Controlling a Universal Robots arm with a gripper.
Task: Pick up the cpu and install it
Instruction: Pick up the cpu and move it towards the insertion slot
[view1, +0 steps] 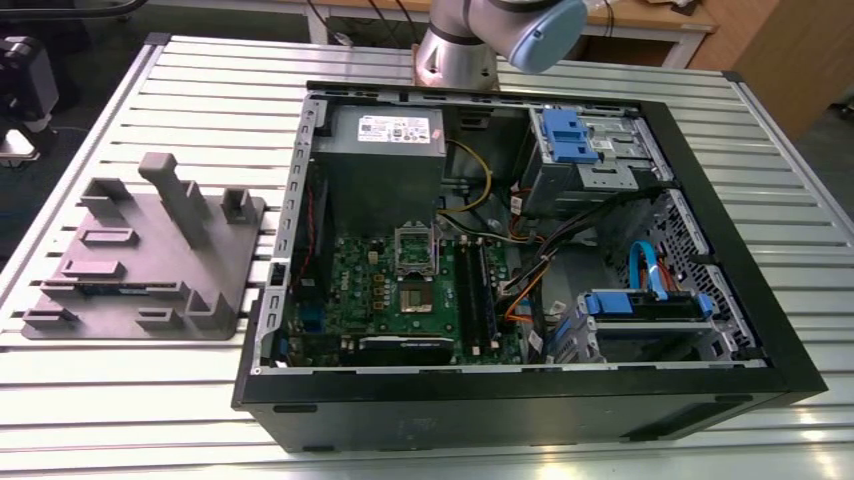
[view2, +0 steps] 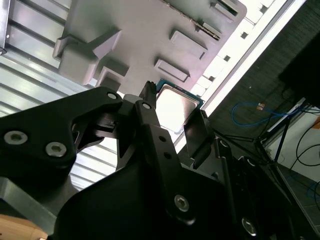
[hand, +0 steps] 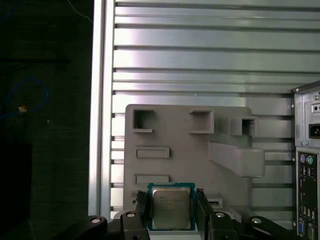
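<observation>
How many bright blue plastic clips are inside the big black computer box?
2. One blue plastic clip sits on the far metal drive cage; the other on the nearer cage. More may be hidden.

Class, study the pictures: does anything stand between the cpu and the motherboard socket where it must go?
Nothing visible does. The tool grips the cpu above the grey tray. In the exterior view the case is open and the socket frame lies uncovered.
</observation>
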